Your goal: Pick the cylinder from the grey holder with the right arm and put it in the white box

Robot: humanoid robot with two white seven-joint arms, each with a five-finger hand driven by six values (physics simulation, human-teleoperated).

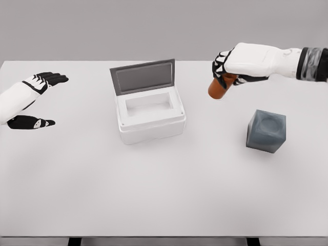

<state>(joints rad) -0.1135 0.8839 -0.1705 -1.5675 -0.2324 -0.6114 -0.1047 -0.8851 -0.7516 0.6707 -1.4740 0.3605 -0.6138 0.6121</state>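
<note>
The right hand [225, 72] grips the orange cylinder [219, 88], out of the grey holder [266, 131] (now empty); placing it in the white box [150, 115] remains.

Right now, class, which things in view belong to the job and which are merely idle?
In the job:
- orange cylinder, held in right hand
- open white box
- grey cube holder, now empty

Idle:
- left hand, open, resting at table's left

The white table [164, 195] carries a white box [150, 115] and grey holder [266, 131].
</note>
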